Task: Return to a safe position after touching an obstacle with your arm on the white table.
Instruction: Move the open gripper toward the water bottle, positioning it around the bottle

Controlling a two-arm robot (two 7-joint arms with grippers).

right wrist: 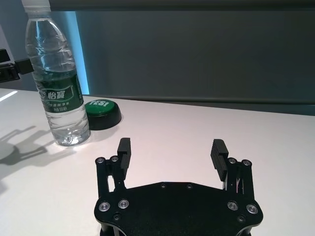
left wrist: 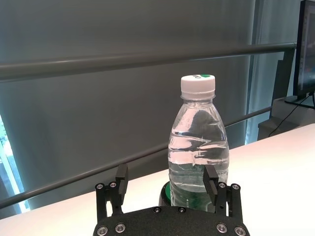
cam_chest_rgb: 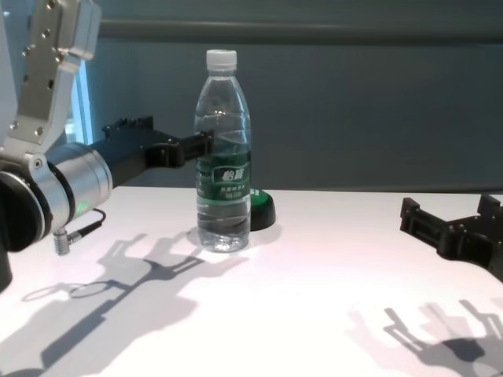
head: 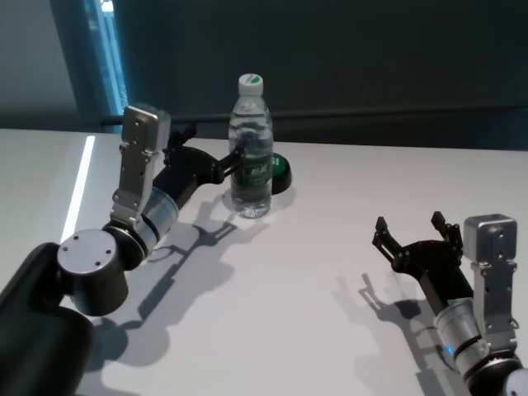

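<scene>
Currently, scene: a white counter with a dark wall and a rail behind it.
Obstacle: a clear water bottle with a white cap and a dark green label band stands upright toward the far side of the counter, left of centre in the head view.
Puck: a low black-and-green round puck sits just behind and to the right of the bottle, close against its base; whether they touch cannot be told.
Left gripper: the left gripper reaches in from the left at about the height of the label band, its jaws spread apart. In the left wrist view the bottle stands behind one finger, off to one side of the gap. In the chest view the finger tip lies right at the bottle's side; contact cannot be confirmed.
Right gripper: the right gripper hovers low over the near right part of the counter, well apart from the bottle, jaws wide open and holding nothing.
Shadows: both arms cast dark shadows on the counter.
</scene>
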